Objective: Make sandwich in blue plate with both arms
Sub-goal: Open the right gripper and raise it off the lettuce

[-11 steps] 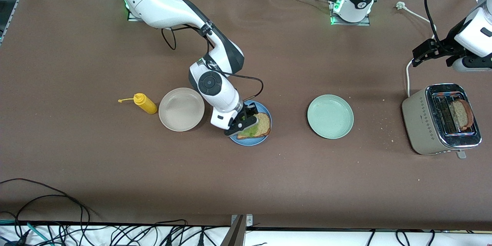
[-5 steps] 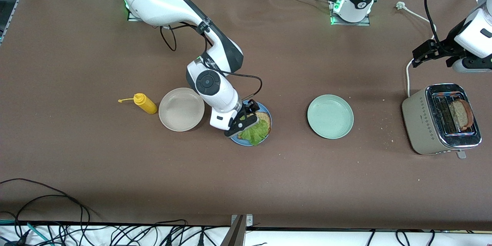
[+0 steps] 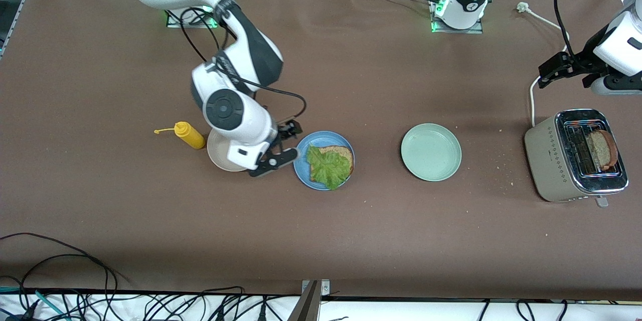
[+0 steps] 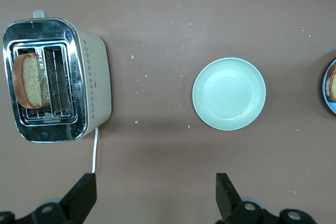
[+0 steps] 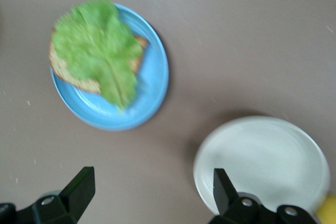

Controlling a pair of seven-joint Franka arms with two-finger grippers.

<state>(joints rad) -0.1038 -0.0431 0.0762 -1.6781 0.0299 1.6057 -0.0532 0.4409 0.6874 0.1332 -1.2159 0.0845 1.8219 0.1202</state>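
Note:
The blue plate [image 3: 301, 166] [image 5: 152, 77] sits mid-table with one brown bread slice [image 3: 344, 153] [image 5: 65, 69] on it. A ruffled green lettuce leaf [image 3: 328, 166] [image 5: 100, 45] lies spread over that slice. My right gripper [image 3: 285, 145] [image 5: 152, 192] hangs open and empty over the gap between the blue plate and the beige plate. A second bread slice [image 3: 602, 149] [image 4: 29, 80] stands in a toaster slot. My left gripper [image 3: 544, 74] [image 4: 155, 195] waits open and empty, over the table beside the toaster.
The beige plate [image 3: 223, 148] [image 5: 262, 161] is partly covered by my right wrist, with a yellow squeeze bottle [image 3: 188, 134] beside it. An empty pale green plate [image 3: 431, 152] [image 4: 229, 94] lies between the blue plate and the toaster [image 3: 551, 160] [image 4: 92, 82]. The toaster's white cord [image 3: 532, 100] trails to a plug lying on the table behind it.
My right gripper opened and let go of the lettuce, which now lies on the bread. It then drew back toward the beige plate. The left arm has not moved.

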